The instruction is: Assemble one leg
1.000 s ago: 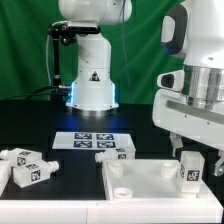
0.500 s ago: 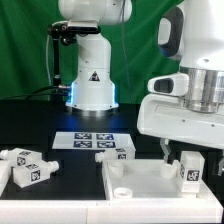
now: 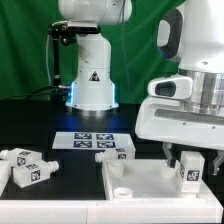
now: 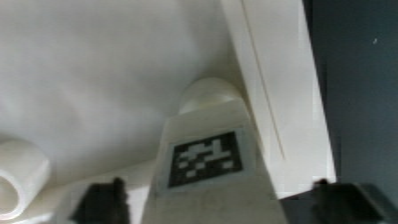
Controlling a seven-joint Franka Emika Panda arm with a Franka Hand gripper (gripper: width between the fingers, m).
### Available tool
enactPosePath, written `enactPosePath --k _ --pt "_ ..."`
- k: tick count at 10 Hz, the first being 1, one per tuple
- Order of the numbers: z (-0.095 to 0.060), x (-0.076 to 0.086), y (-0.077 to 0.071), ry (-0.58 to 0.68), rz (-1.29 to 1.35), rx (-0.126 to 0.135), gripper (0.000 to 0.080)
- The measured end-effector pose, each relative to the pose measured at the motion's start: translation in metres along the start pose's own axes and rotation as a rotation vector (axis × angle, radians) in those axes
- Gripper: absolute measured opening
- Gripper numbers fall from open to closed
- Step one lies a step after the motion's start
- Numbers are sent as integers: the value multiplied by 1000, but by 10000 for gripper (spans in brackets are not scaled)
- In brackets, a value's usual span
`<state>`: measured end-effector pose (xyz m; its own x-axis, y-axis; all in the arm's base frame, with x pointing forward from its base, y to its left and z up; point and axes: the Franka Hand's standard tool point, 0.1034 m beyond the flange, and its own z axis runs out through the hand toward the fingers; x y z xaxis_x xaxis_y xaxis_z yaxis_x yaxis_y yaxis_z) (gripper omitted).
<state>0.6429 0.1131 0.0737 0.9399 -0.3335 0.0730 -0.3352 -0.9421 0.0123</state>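
Tagged leg between tool fingers
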Motion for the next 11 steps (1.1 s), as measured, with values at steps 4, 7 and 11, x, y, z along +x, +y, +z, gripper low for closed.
enactPosePath --k 4,7,11 --pt "1 -1 0 -2 288 1 284" --pt "1 0 1 -19 818 3 284" --pt "2 -5 -6 -26 1289 31 285"
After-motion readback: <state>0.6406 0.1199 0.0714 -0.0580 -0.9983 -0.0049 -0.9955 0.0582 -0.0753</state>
